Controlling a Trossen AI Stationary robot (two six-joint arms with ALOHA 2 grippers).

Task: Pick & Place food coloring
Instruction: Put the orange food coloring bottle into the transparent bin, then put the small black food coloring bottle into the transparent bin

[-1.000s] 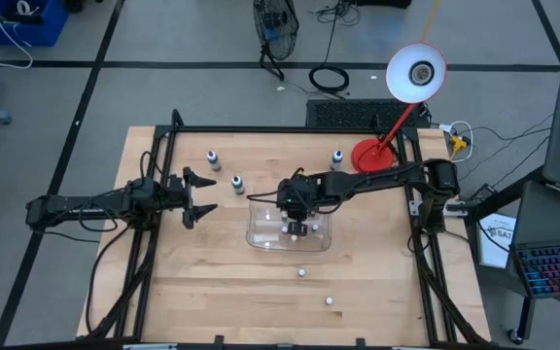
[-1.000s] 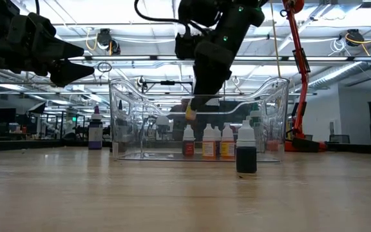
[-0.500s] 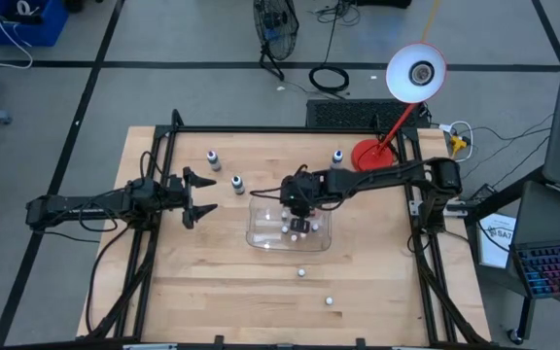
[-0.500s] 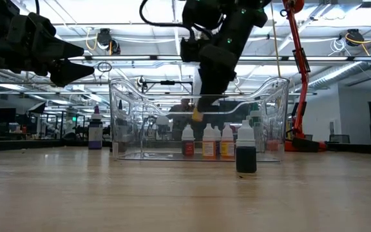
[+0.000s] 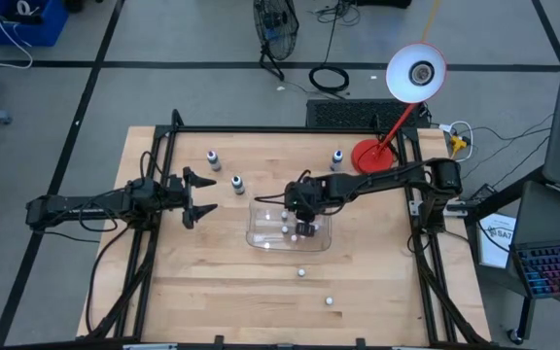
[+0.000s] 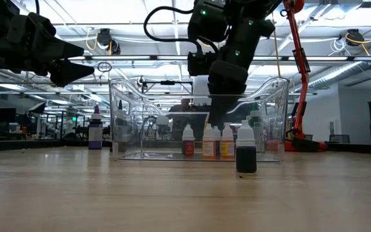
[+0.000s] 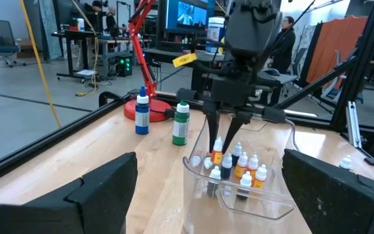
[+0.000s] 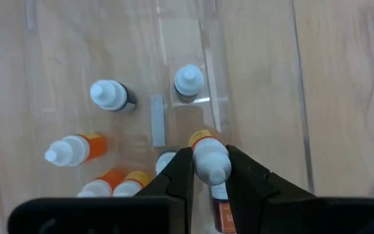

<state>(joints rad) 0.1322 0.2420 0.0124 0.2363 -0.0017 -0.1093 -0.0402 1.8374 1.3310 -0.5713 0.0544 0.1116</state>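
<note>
Between my right gripper's (image 8: 206,170) fingertips sits a small food coloring bottle (image 8: 210,160) with a white cap and orange band, pinched narrow and held upright inside the clear plastic tray (image 5: 261,238) at mid-tabletop (image 5: 222,282). Several more little bottles stand inside the tray, and others are scattered on the tabletop around it. I judge the bottle light, with a smooth, somewhat squeezable plastic body, so a hard squeeze could tip it or make it slip; the firmer neck just under the cap seems the best hold. My left gripper (image 5: 194,197) waits wide open, well apart from the tray.
</note>
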